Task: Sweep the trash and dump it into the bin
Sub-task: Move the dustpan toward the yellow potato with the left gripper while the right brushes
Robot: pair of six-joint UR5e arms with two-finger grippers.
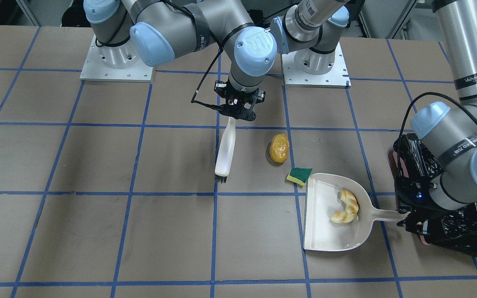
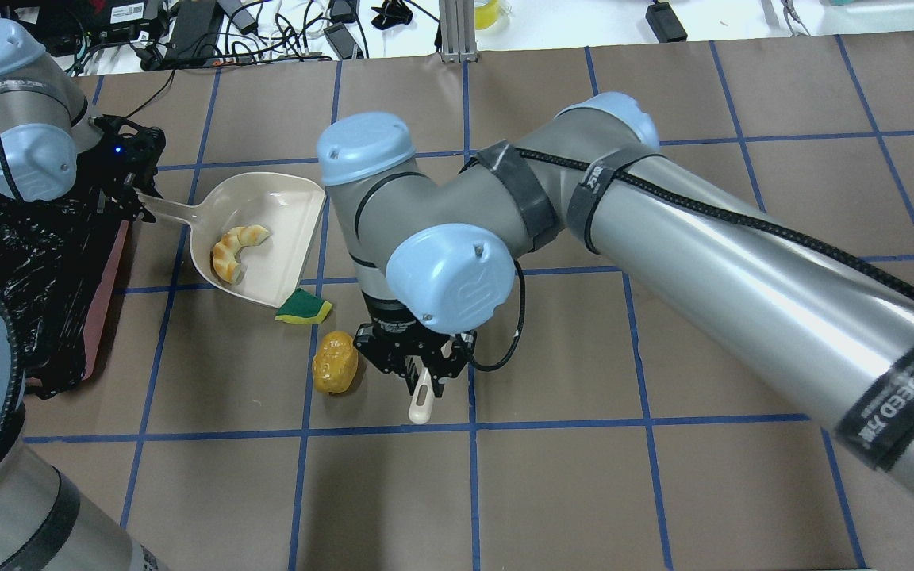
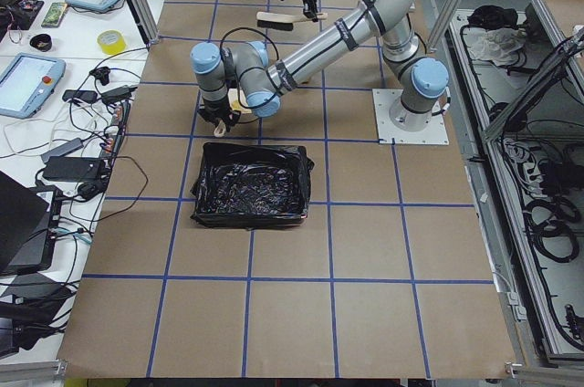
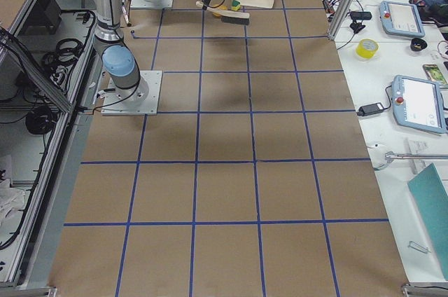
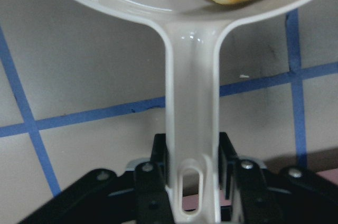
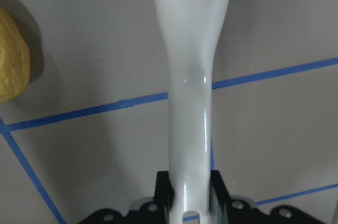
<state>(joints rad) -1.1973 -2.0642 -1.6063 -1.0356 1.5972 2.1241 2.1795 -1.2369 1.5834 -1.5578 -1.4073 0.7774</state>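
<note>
I'm logging the right gripper (image 1: 238, 109) clamping the brush (image 1: 226, 150), handle toward the robot, with the potato lump (image 1: 279, 147) lying beside it. The left gripper (image 2: 136, 200) is clamping the dustpan (image 1: 325, 232) handle by the bin (image 1: 462, 231), bread piece (image 1: 347, 207) inside, sponge wedge (image 1: 299, 175) at its lip.

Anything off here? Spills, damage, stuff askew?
Nothing stands out. The bread piece lies in the dustpan, the sponge wedge sits at its front corner, and the potato lump lies loose on the table beside the brush.

The table (image 1: 56, 157) is brown, gridded blue. The bread (image 1: 346, 207) is golden, the sponge (image 1: 299, 175) green-and-yellow, the lump (image 1: 279, 147) yellow-orange. The bin (image 2: 110, 274) is pink, lined black.
</note>
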